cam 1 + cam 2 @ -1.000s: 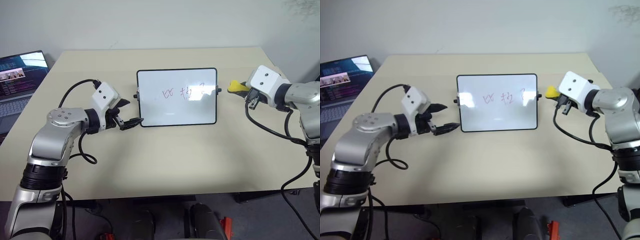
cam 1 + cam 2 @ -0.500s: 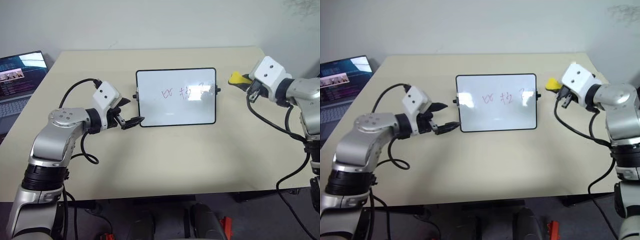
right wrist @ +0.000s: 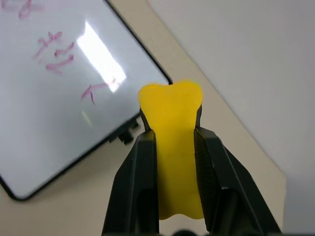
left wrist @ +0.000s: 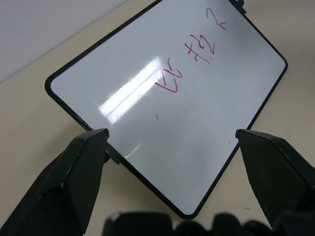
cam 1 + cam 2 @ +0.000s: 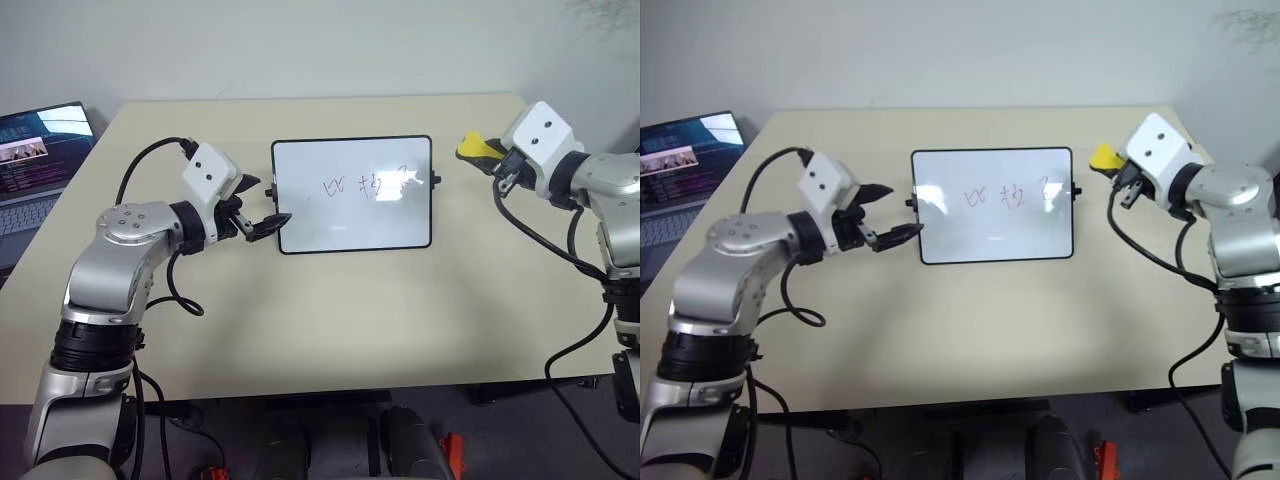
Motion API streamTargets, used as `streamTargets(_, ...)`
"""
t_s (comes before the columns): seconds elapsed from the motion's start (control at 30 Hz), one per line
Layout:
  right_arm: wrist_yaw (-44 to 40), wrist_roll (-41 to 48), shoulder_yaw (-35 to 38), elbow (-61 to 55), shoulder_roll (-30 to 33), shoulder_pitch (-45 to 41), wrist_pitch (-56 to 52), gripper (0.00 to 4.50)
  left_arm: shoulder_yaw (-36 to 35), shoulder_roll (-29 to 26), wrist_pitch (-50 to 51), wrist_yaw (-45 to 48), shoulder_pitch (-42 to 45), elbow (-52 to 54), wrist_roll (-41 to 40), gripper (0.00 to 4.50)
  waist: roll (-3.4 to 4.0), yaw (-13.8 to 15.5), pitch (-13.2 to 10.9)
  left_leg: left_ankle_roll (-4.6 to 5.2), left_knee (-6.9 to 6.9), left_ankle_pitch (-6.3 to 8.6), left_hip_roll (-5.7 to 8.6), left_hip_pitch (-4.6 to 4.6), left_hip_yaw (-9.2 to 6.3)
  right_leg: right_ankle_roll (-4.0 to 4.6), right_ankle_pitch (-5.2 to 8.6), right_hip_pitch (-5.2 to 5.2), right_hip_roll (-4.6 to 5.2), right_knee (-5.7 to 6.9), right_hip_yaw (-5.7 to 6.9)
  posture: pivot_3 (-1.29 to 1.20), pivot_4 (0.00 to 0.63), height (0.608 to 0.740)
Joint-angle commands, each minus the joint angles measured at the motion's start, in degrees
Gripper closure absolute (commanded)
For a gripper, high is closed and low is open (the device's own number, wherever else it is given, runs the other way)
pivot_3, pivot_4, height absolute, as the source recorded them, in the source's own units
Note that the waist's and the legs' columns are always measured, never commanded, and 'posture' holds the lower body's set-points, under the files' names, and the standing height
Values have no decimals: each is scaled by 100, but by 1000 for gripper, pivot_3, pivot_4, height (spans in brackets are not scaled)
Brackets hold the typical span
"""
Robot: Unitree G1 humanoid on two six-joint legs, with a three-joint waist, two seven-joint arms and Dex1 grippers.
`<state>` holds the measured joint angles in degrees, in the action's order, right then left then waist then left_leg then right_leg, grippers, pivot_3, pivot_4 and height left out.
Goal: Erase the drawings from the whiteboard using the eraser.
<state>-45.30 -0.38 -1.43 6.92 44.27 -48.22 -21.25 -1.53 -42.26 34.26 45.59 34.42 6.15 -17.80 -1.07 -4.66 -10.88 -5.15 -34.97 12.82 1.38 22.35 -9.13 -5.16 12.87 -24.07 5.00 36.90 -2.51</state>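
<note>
The right gripper (image 5: 487, 160) has risen, fingers pinching the eraser (image 5: 474, 149) just beside the whiteboard (image 5: 352, 215). The left gripper (image 5: 262, 205), fingers spread, is by its edge; drawings (image 5: 368, 184) remain.

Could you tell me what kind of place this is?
Probably an office or lab workspace. A plain beige table stands against a bare light wall, an open laptop with a lit screen sits at its side, and a small whiteboard lies on the table.

The laptop (image 5: 40, 150) is cut off by the left edge; its screen is unreadable.
</note>
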Motion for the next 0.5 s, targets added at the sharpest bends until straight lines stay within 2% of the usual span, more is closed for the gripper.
streamTargets(0.03,67,351,373,-239,-87,-255,-127,3829,-162,-4,-141,-36,126,85,-13,0,0,5,0,0,0,0,0,0,-1,0,0,1,0,-1,1,0,150,740)
streamTargets(0.5,-79,562,161,-610,-212,-90,-332,3829,-136,-29,-122,48,112,100,-27,0,0,0,0,0,0,0,0,0,-1,1,-1,0,0,0,1,0,150,740)
